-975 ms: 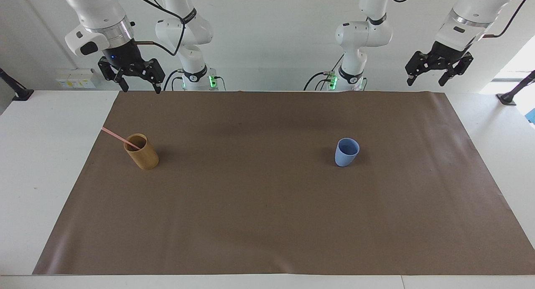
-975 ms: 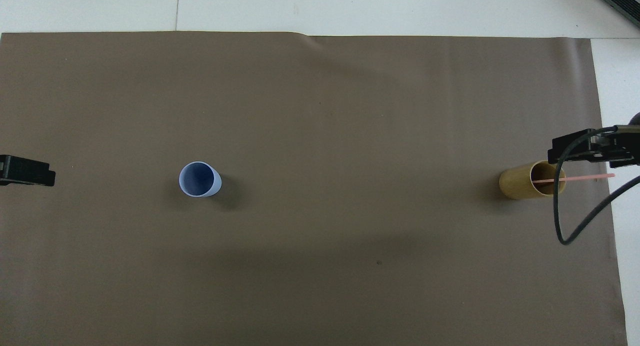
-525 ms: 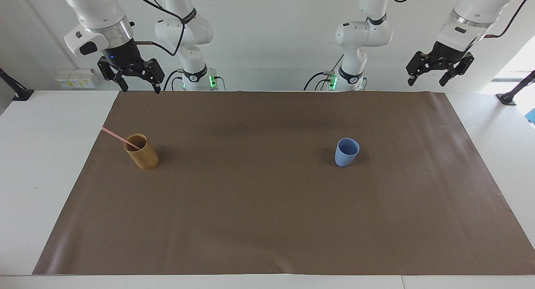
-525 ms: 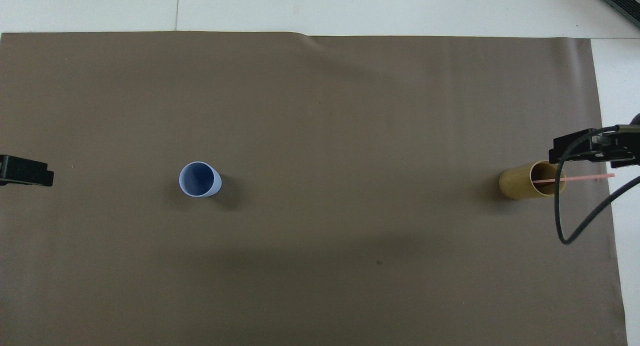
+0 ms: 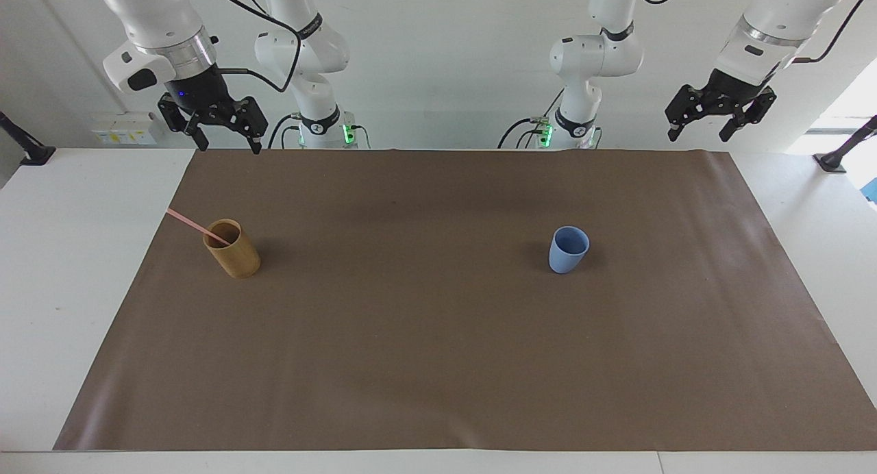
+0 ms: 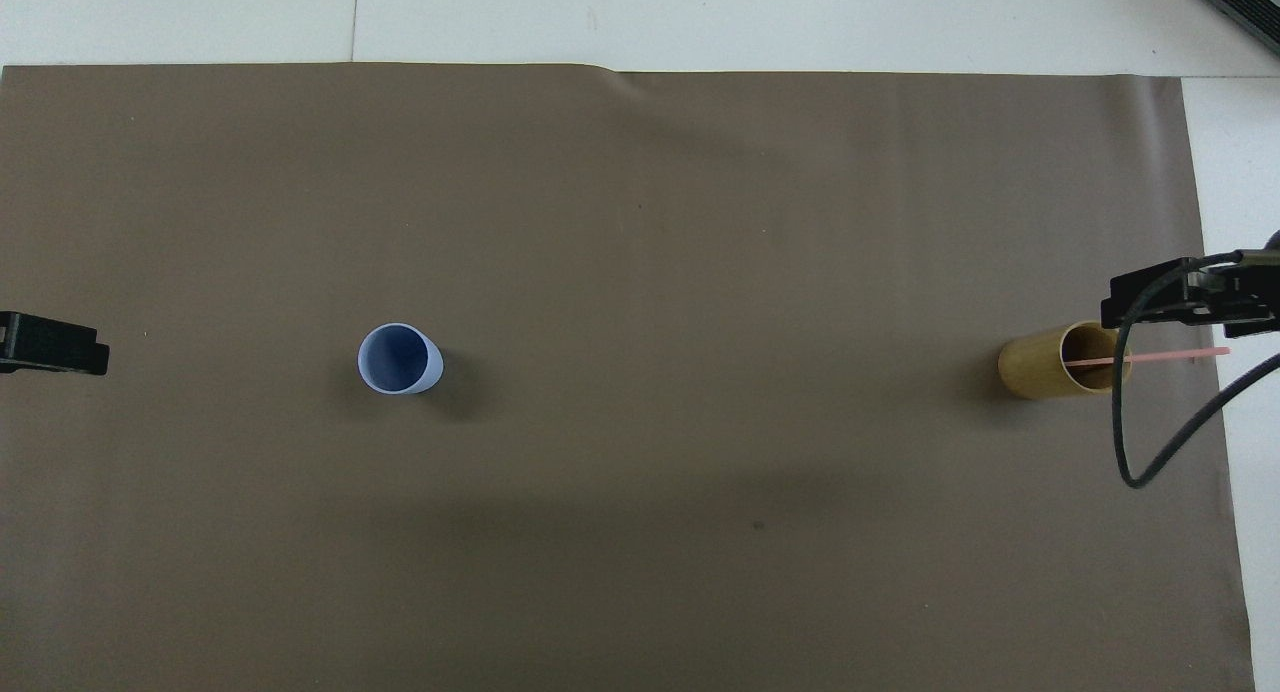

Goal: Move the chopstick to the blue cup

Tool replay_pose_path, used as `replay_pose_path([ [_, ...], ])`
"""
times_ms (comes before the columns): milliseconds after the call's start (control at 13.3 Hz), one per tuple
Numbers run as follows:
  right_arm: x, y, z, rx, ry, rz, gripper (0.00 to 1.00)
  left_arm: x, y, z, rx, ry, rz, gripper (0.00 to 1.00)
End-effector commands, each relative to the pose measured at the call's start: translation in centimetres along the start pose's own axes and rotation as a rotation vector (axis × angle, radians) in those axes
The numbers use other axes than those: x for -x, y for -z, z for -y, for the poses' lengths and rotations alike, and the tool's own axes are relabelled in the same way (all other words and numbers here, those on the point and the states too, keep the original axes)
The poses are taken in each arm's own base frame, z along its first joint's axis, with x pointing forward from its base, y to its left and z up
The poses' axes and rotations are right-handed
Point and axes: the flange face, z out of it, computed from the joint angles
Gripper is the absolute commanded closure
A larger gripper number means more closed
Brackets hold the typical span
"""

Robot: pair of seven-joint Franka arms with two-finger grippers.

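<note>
Where white table (image 5: 68, 268) shows, brown mat (image 5: 438, 337) ends

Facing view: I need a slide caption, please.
Chopstick rests in bamboo cup; blue cup stands empty.

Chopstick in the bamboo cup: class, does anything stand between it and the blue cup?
Nothing visible does. Only bare brown mat lies between the chopstick, leaning in the bamboo cup, and the blue cup.
</note>
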Motion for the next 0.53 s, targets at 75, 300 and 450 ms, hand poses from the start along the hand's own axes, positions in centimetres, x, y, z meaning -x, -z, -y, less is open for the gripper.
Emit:
replay_pose_path([
  [75,0.8,-0.3,-0.3,-0.005,-0.028,0.017,0.0,0.9,-0.1,0.3,0.019,0.006,0.005,0.0],
  [300,0.8,-0.3,-0.4,-0.005,-0.032,0.016,0.0,0.8,-0.9,0.2,0.032,0.005,0.013,0.0],
  [450,0.6,-0.2,-0.4,-0.007,-0.032,0.001,0.0,0.4,-2.8,0.1,0.033,0.007,0.0,0.0],
])
